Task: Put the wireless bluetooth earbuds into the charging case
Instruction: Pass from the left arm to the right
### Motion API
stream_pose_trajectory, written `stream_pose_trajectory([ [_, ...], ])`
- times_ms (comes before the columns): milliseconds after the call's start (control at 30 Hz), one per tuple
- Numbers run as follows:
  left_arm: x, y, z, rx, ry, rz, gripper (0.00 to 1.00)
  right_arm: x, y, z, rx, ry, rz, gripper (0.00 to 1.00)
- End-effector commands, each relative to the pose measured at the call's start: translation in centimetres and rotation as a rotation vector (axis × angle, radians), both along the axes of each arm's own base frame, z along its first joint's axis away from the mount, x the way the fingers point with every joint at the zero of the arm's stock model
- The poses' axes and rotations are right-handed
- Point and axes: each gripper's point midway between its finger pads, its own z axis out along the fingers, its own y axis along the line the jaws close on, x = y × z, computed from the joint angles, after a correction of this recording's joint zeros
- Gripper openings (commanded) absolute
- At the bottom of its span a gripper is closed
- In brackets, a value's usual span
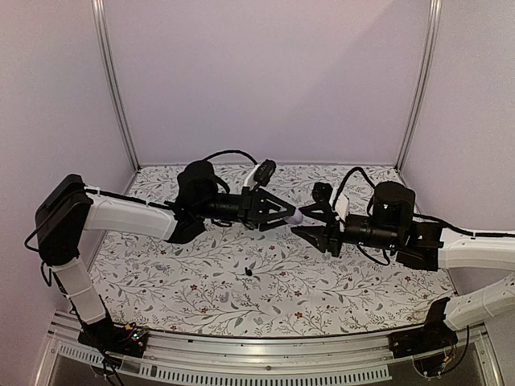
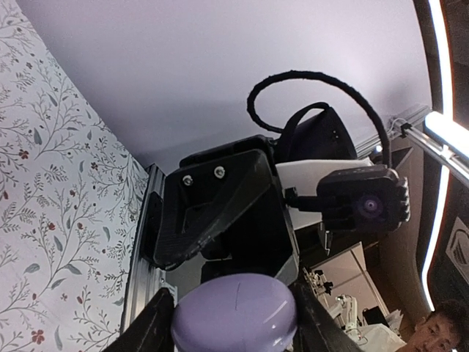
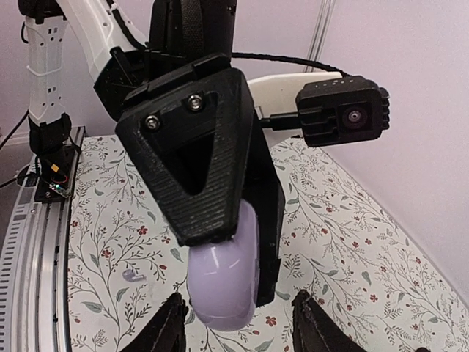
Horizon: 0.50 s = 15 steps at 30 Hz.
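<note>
My left gripper point(image 1: 291, 214) is shut on the charging case point(image 1: 296, 215), a smooth lavender rounded case, held in the air above the middle of the cloth. In the left wrist view the case point(image 2: 234, 312) sits between the two fingers. My right gripper point(image 1: 308, 223) is open and empty and faces the case from the right. In the right wrist view the case point(image 3: 223, 282) hangs from the left gripper's fingers point(image 3: 194, 169), and my right gripper point(image 3: 240, 336) straddles its lower end without touching. One tiny earbud point(image 3: 130, 275) lies on the cloth, dark in the top view point(image 1: 248, 272). No second earbud shows.
The flower-patterned cloth point(image 1: 201, 281) covers the table. Pale walls with metal posts point(image 1: 113, 80) close in the back and sides. An aluminium rail point(image 1: 265, 354) runs along the near edge by the arm bases.
</note>
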Motion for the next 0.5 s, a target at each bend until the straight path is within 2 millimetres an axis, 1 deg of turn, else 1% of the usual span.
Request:
stream_pose_trajectory([
  [0,-1.48,0.19,1.75,-0.077,-0.011,-0.043,0.27,-0.36,-0.07,2.45,0.097,-0.073,0.011,0.48],
  [100,-1.52,0.31,2.08,-0.098,-0.004,-0.037,0.27,-0.46,-0.16,3.25,0.126,-0.102,0.013,0.47],
  [400,-0.93,0.21,2.10,-0.108,0.021,0.000,0.27,-0.43,0.33,3.43,0.130,-0.134,0.016,0.43],
  [467,-0.81,0.14,2.23,-0.109,0.022,0.004,0.27,-0.38,0.47,3.26,0.126,-0.135,0.012,0.40],
])
